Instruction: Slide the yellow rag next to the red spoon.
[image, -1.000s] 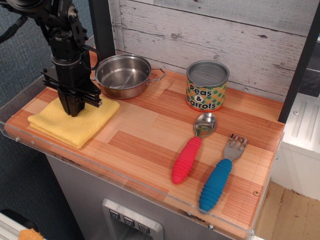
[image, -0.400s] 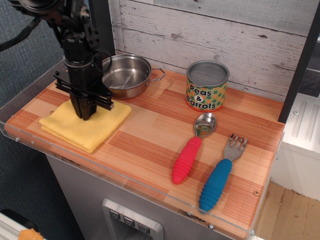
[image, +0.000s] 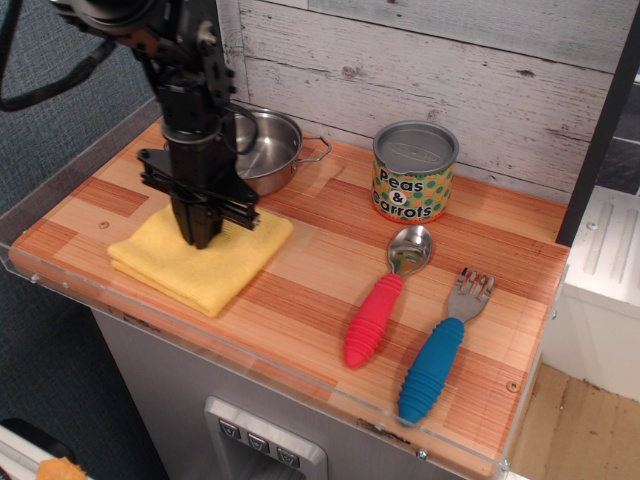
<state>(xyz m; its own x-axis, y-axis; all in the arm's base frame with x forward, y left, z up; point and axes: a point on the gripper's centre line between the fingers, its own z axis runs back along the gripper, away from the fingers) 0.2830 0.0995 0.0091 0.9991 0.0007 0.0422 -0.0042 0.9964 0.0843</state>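
Note:
The yellow rag (image: 222, 270), a folded square of cloth, lies on the left part of the wooden tabletop (image: 310, 270). My black gripper (image: 203, 238) points straight down with its fingers together, and its tip presses into the middle of the rag. The red spoon (image: 380, 302) lies to the right, its metal bowl towards the back and its red handle towards the front. A strip of bare wood separates the rag's right corner from the spoon.
A steel pan (image: 274, 146) stands right behind my gripper, partly hidden by it. A "Peas & Carrots" can (image: 413, 172) stands at the back. A blue-handled fork (image: 440, 350) lies to the right of the spoon. A clear lip (image: 200, 335) runs along the front edge.
My gripper has moved right across the table, and the rag has slid right with it, from the far left edge towards the spoon. The pan is now partly covered.

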